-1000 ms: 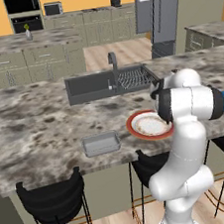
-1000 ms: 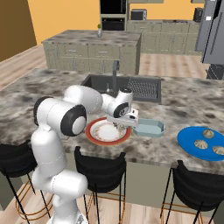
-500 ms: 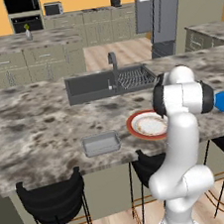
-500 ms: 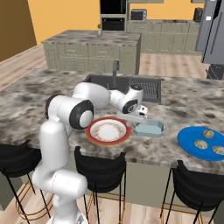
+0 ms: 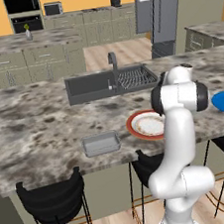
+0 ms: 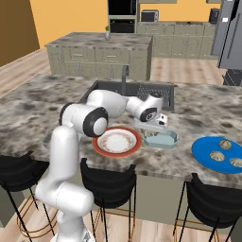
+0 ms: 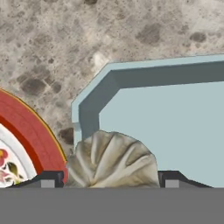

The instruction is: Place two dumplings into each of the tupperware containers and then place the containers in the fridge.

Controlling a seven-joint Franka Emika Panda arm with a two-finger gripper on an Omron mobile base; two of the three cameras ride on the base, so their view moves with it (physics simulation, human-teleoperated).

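Note:
In the hand view a pale crinkled dumpling (image 7: 113, 159) sits between my gripper's (image 7: 111, 180) two dark tips, which are shut on it. It hangs over the near corner of a pale blue tupperware container (image 7: 175, 127). In the right base view the gripper (image 6: 158, 127) hovers just above that container (image 6: 163, 141), right of the plate. Three more dumplings (image 6: 216, 155) lie on a flat round blue thing (image 6: 208, 156) further right. A second, grey container (image 5: 101, 144) lies left of the plate in the left base view. The fridge (image 5: 158, 8) stands far behind the counter.
A round white plate with a red-orange rim (image 6: 116, 142) lies beside the pale blue container, and its rim (image 7: 30, 131) shows close to the gripper. A dark sink with a dish rack (image 5: 105, 82) is set into the counter behind. Black stools (image 6: 108, 182) line the near edge.
The arm has swung to the right, carrying the gripper from above the plate to over the pale blue container. The containers and plate have stayed put.

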